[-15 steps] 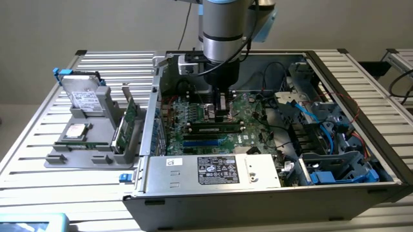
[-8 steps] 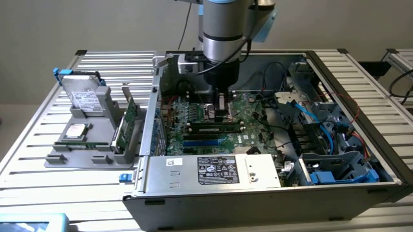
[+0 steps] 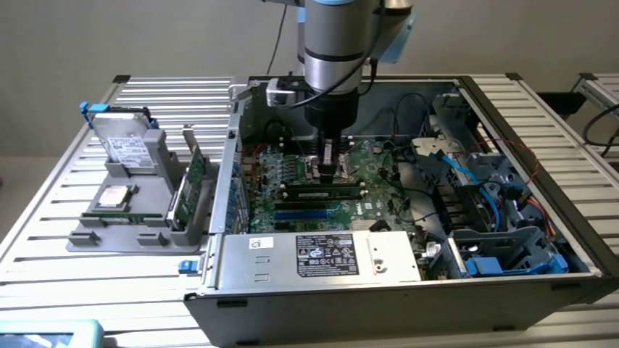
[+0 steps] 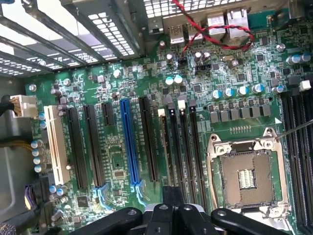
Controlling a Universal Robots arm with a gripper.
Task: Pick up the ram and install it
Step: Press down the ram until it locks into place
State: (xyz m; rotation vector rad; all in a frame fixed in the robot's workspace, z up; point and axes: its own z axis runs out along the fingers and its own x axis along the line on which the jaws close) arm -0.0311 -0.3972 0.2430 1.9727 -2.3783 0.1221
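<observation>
The ram [image 3: 324,193], a long narrow green stick with dark chips, stands on edge in a memory slot of the motherboard [image 3: 290,177] inside the open computer case. My gripper [image 3: 333,174] hangs straight down over the middle of the ram, fingers shut, with its tips at the stick's upper edge. Whether they touch it I cannot tell. In the wrist view the shut gripper [image 4: 172,193] points at the row of narrow memory slots [image 4: 183,147] beside the CPU socket [image 4: 247,178].
A grey holder [image 3: 126,217] on the exterior view's left carries a silver hard drive [image 3: 126,141], a green expansion card [image 3: 196,174] and a small chip [image 3: 114,196]. The power supply [image 3: 320,254] lies near the case front. Cables and drive bays [image 3: 483,203] crowd the case's right side.
</observation>
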